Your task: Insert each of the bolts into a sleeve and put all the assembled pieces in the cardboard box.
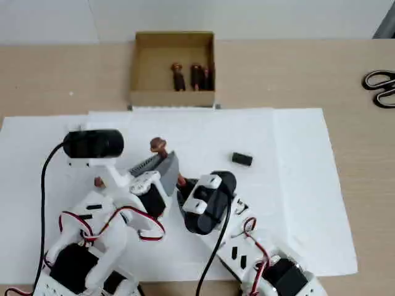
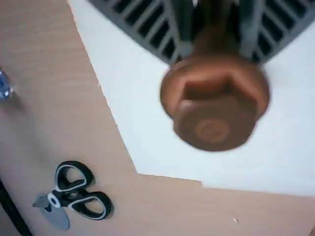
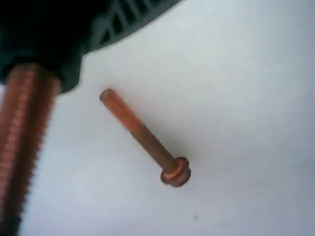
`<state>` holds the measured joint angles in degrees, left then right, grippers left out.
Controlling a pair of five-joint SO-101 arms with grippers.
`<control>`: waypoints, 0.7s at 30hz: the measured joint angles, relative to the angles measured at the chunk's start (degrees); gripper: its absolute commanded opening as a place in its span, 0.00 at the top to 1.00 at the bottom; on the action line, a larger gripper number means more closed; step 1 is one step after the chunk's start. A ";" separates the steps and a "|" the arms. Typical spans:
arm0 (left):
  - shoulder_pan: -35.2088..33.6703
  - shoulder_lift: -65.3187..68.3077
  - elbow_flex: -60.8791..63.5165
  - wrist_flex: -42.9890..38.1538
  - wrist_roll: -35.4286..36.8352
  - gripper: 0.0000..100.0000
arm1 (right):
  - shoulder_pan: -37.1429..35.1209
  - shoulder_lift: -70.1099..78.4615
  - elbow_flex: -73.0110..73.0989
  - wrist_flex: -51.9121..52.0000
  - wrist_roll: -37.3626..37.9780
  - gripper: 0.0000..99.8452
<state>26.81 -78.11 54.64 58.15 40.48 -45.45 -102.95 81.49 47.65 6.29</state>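
Spreading over the desk (image 1: 62,74), a white sheet (image 1: 296,203) carries the loose parts. The cardboard box (image 1: 174,98) at the far edge already holds assembled pieces (image 1: 191,77). The left pincer (image 1: 162,163) is clamped on a bolt (image 1: 158,146), head toward the far edge and threaded shank running back toward the right pincer (image 1: 185,187), whose grip I cannot tell. A second bolt (image 3: 142,135) lies flat on the sheet. A loose sleeve (image 1: 242,159) lies toward the right edge, nearer the right pincer.

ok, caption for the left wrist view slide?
Left pincer clamps a copper bolt, head toward camera, above white paper; scissors on the table.
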 measured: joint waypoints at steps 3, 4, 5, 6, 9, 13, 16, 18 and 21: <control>0.00 -0.18 0.00 0.00 0.00 0.99 | 0.00 0.00 -0.09 0.00 0.00 1.00; 0.00 -0.18 0.00 0.00 0.00 0.99 | 0.00 0.00 -0.09 0.00 0.00 1.00; 0.00 -0.18 0.00 0.00 0.00 0.99 | 0.00 0.00 -0.09 0.00 0.00 1.00; 0.00 -0.18 0.00 0.00 0.00 0.99 | 0.00 0.00 -0.09 0.00 0.00 1.00; 0.00 -0.35 0.70 -0.26 0.00 0.99 | 0.00 0.09 -0.09 0.00 0.00 1.00; 0.44 -0.35 3.60 -0.70 0.00 0.99 | 0.00 0.18 -0.70 0.09 0.00 1.00; 0.44 -0.44 3.96 -0.79 0.00 0.99 | 0.00 0.18 -0.79 0.18 0.00 1.00; 0.44 -0.44 3.96 -0.79 0.00 0.99 | 0.00 0.18 -0.88 0.35 0.00 1.00; 0.44 -0.44 3.96 -0.79 0.00 0.99 | 0.00 0.18 -0.88 0.44 0.00 1.00</control>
<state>27.25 -78.55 58.59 57.36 40.48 -45.45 -102.77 80.62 48.09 6.29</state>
